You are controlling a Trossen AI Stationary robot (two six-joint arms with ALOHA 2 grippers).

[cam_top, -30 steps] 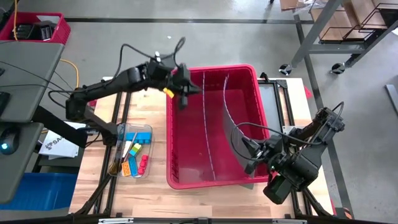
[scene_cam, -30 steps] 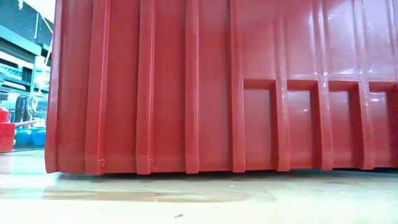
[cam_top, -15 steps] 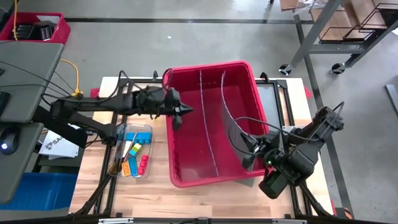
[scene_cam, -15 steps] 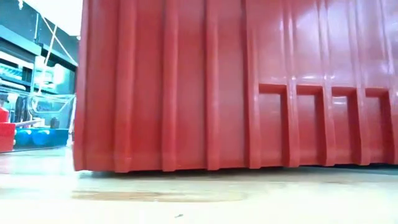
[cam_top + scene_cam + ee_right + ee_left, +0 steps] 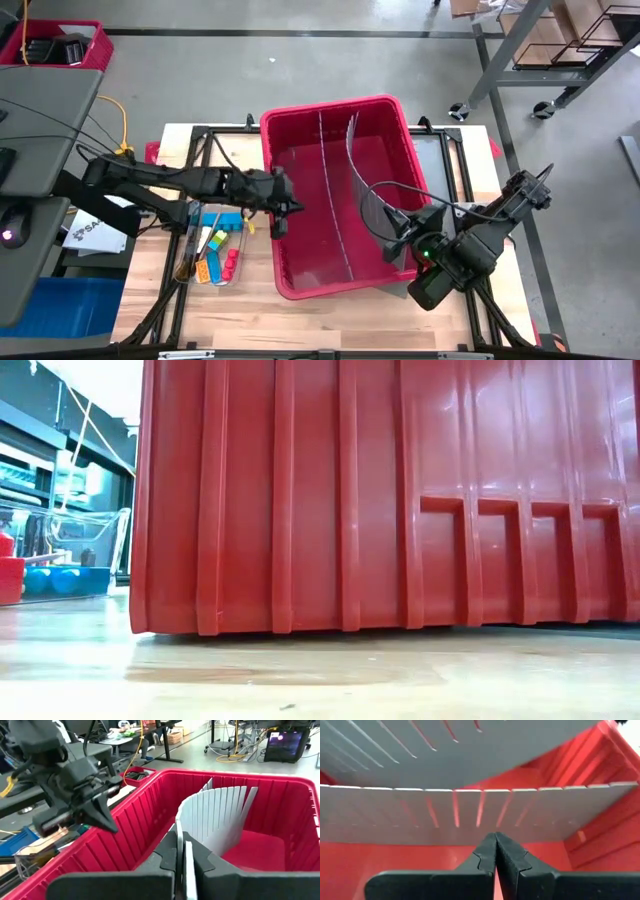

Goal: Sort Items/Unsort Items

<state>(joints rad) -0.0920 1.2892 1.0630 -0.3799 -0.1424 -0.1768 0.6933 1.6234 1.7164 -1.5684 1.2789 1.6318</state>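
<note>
The items (image 5: pixel 218 250), orange, blue, yellow, red and green pieces with thin sticks, lie in a clear tray (image 5: pixel 196 222) left of the big red bin (image 5: pixel 300 285). My left gripper (image 5: pixel 279 222) is shut with nothing between its fingers, at the rim of the bin's left wall (image 5: pixel 125 820). It also shows in its own wrist view (image 5: pixel 495 845) and in the right wrist view (image 5: pixel 105 822). My right gripper (image 5: pixel 395 235) is inside the bin's right half, shut on a curved grey divider sheet (image 5: pixel 365 180). A second, straight divider (image 5: pixel 330 180) stands in the bin's middle. My left gripper's shut fingertips are right at the top of the bin's left wall; I cannot tell whether they touch it. My right gripper pinches the near end of the curved divider's thin edge (image 5: pixel 182 832) between its two fingers, coming from the table's right. The sheet stands upright in the bin, bowed.
The low view is filled by the bin's ribbed wall (image 5: pixel 400 500), with the clear tray (image 5: pixel 95 535) beyond its left corner. Grey desk tops (image 5: pixel 40 180) stand off the table's left, and a small red crate (image 5: pixel 60 45) sits on the floor at the far left.
My left gripper has come down and toward the table's near edge along the bin's left wall, staying shut. The bin has slid and turned slightly; in the low view its left corner has shifted right. My right gripper has edged toward the table's far side with the divider.
</note>
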